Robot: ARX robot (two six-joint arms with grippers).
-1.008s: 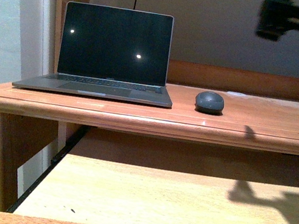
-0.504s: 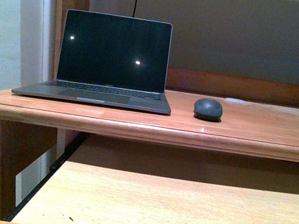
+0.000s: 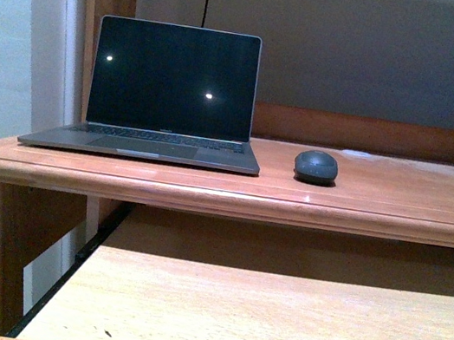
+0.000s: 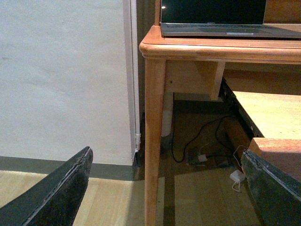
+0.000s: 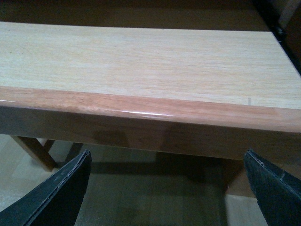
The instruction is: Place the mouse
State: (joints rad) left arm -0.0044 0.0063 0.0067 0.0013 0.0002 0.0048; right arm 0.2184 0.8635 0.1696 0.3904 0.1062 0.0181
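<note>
The small dark grey-blue mouse rests on the wooden desk top, just right of the open laptop. Neither arm shows in the front view. My left gripper is open and empty, low beside the desk's front left leg, above the floor. My right gripper is open and empty, in front of and below the front edge of the pale pull-out shelf. The mouse shows in neither wrist view.
The laptop's screen is dark; its front edge also shows in the left wrist view. The pull-out shelf lies under the desk top. Cables and a white adapter lie on the floor under the desk. A white wall stands left.
A dark blurred arm at the upper right of the front view and its shadows on the desk and shelf are gone. The view has shifted slightly. The mouse has not moved.
</note>
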